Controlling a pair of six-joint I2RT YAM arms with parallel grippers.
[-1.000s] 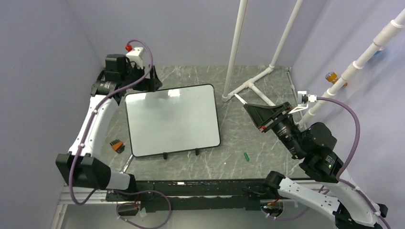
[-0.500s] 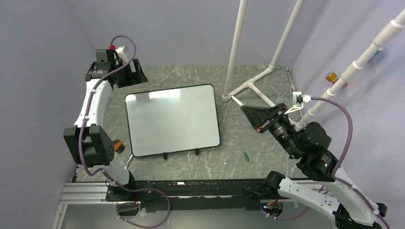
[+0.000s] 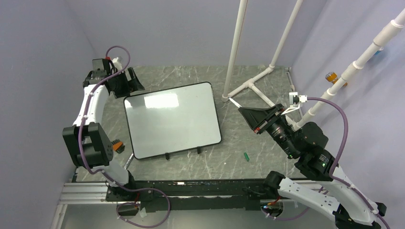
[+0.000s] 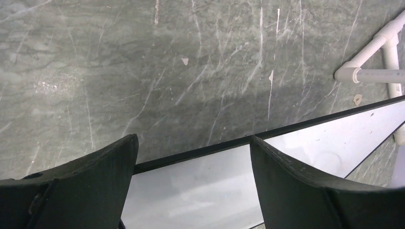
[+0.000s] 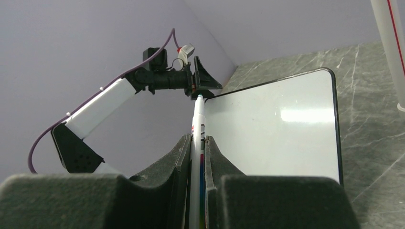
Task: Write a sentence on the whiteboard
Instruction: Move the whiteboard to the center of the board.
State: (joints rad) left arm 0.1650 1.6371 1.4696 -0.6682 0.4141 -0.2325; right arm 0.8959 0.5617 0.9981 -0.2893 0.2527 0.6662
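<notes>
right gripper (image 5: 197, 140) clenches a white marker (image 5: 198, 112) right of the whiteboard (image 3: 172, 119); left gripper (image 4: 192, 139), released wide, sits over its far-left corner.

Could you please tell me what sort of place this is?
Most likely a robotics lab work cell: lilac walls box in a grey marbled table, a white PVC pipe frame stands on it, and the right gripper holds a marker by a whiteboard.
</notes>
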